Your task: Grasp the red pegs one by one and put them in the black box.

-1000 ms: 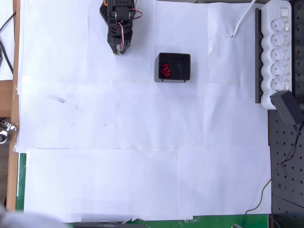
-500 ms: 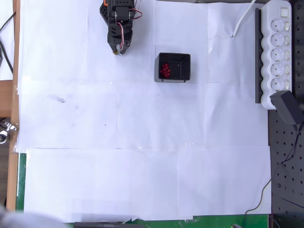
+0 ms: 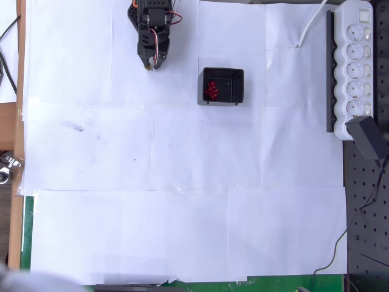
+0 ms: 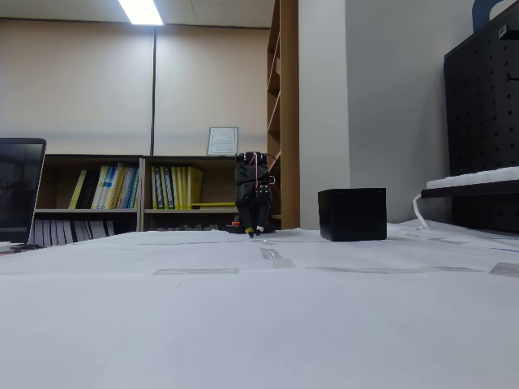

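white paper sheets (image 3: 182, 182) taped edge to edge cover the table, w/ a strip of wood at the left edge of the overhead view and green mat along the bottom. in the fixed view, low at table level, there's a beige wall behind, shelves (image 4: 122, 194) of books w/ yellow spines, a ceiling light at the top, and a dark screen (image 4: 20, 190) at the left edge.

arm (image 3: 151, 24) sits folded at the top of the overhead view, left of centre, pointing down the frame. gripper (image 3: 152, 64) tips hang just over the paper; in the fixed view (image 4: 255, 232) they're low, near the sheet, centre frame. tips look drawn together w/ nothing between them, as far as the overhead shows.

box (image 3: 222, 86) sits right of the gripper, upper centre, apart from it. pegs (image 3: 211, 90) lie clustered inside, in its left half, bunched too tight to count. in the fixed view the box (image 4: 352, 214) stands right of the arm, contents hidden by its wall.

power strip (image 3: 355, 67) runs down the upper right edge, a black adapter (image 3: 368, 137) at its lower end, black pegboard (image 3: 368, 225) below.
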